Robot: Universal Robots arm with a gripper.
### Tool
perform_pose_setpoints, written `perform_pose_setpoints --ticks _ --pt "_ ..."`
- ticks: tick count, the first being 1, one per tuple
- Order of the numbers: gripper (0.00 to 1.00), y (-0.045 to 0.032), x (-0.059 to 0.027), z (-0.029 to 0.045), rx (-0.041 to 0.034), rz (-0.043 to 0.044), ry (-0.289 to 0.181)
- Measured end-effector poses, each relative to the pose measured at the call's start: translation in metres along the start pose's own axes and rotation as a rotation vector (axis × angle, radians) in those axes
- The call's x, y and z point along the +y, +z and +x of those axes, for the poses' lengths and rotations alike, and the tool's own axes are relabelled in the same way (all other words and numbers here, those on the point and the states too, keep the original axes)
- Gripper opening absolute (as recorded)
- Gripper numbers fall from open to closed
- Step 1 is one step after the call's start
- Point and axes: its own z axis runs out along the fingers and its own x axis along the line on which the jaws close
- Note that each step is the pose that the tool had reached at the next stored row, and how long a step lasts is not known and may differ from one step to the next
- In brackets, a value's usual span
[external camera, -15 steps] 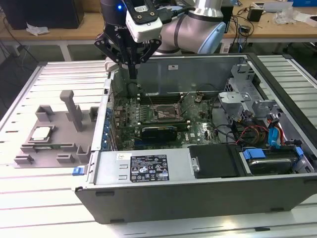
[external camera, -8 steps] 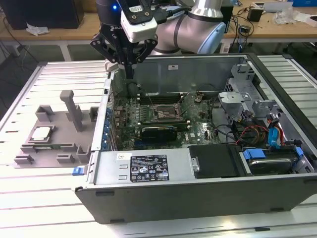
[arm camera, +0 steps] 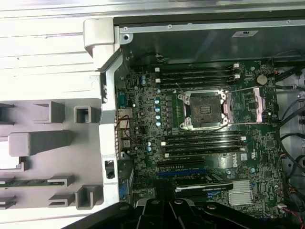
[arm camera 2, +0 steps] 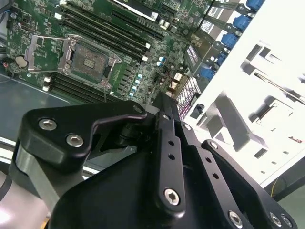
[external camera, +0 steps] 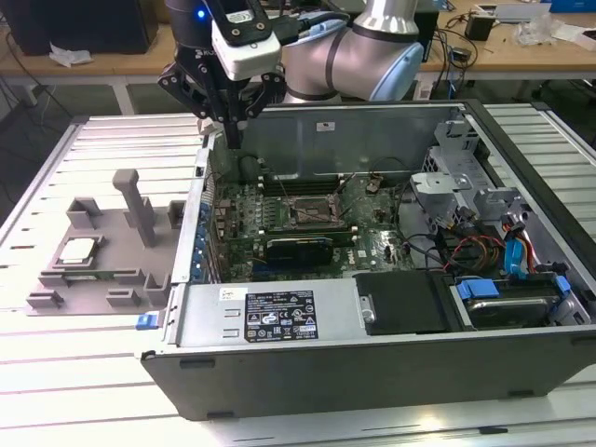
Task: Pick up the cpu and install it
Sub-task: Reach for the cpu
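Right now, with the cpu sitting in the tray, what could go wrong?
1. The end effector hangs just above the case wall; a low sweep toward the cpu could clip that wall or the tray's tall post.
2. The cpu lies flat in a recess of the tray, so a grip on its thin edges may slip.
3. The socket sits open; a tilted placement could damage it.

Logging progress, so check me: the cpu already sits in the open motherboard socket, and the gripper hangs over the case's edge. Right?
Not quite. The exterior view shows the cpu lying on the grey tray at that view's left, not in the socket, which is open and empty. The gripper does hang over the case edge.
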Motion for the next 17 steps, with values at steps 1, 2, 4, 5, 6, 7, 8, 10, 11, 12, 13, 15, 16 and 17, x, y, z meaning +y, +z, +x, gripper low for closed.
perform_pose_setpoints --ticks 1,2,4,5,6,7,8,10,11,12,13,15,16,17 --pt "0.11 0.0000 -0.0001 0.0014 -0.0009 -0.0001 0.000" --pt "0.11 -0.0002 -0.0004 0.0057 -0.0036 -0.0003 0.000" --pt "0.11 -0.0004 -0.0008 0.0103 -0.0064 -0.0004 0.000" --pt "0.11 -0.0004 -0.0009 0.0115 -0.0070 -0.0005 0.000" --pt "0.11 -0.0004 -0.0010 0.0137 -0.0085 -0.0007 0.000" --pt "0.11 -0.0006 -0.0013 0.0174 -0.0108 -0.0009 -0.001" --pt "0.11 -0.0007 -0.0015 0.0198 -0.0123 -0.0009 -0.001" --pt "0.11 -0.0008 -0.0017 0.0235 -0.0145 -0.0011 -0.001" --pt "0.11 -0.0009 -0.0020 0.0264 -0.0161 -0.0013 -0.001" --pt "0.11 -0.0009 -0.0020 0.0275 -0.0167 -0.0013 -0.001" --pt "0.11 -0.0010 -0.0021 0.0290 -0.0174 -0.0013 -0.001" --pt "0.11 -0.0010 -0.0024 0.0323 -0.0189 -0.0015 -0.001" --pt "0.11 -0.0011 -0.0025 0.0341 -0.0197 -0.0015 -0.001" --pt "0.11 -0.0012 -0.0026 0.0355 -0.0202 -0.0015 -0.001"
